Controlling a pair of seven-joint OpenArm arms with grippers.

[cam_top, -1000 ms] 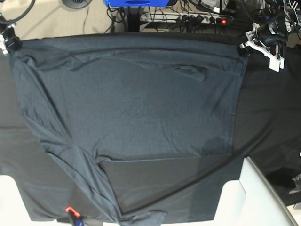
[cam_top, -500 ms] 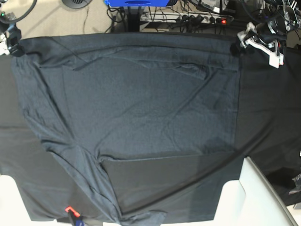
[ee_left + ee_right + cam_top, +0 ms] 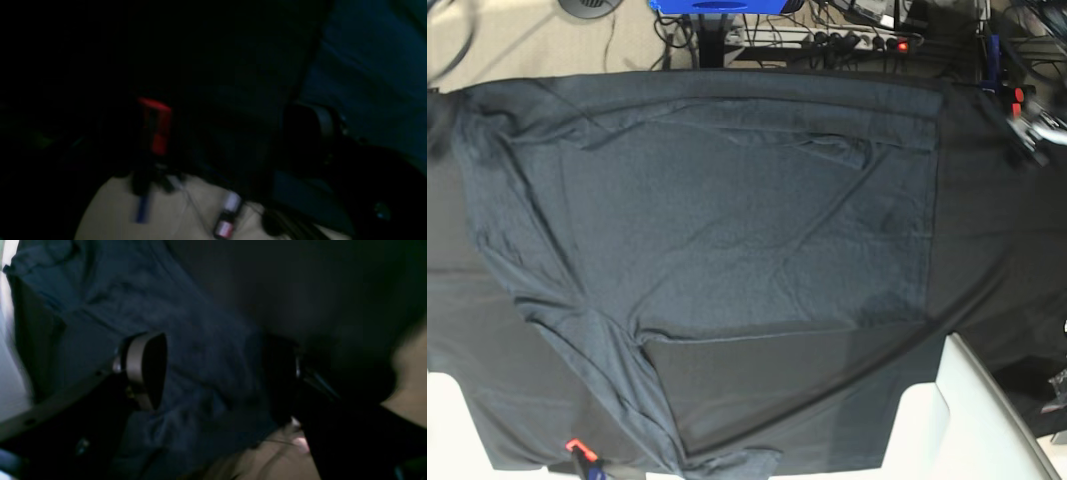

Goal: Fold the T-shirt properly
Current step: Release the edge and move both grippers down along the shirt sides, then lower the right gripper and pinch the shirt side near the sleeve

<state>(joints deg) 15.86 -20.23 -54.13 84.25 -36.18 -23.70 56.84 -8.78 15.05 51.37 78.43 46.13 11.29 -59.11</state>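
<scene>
Now both claws have let go: the right gripper (image 3: 213, 373) and left gripper (image 3: 1027, 130) stand wide, leaving the T-shirt (image 3: 717, 230) flat for the next fold.

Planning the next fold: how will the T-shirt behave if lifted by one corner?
The T-shirt lies in soft wrinkles, so it will probably droop limply. Spread wide over the black tablecloth, it would likely drag and bunch rather than slide flat.

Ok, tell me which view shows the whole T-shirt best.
The base view: the T-shirt lies spread out, most of it visible. The right wrist view shows only a dim, rumpled patch of it between open jaws; the left wrist view is nearly black, with just a bluish strip.
</scene>
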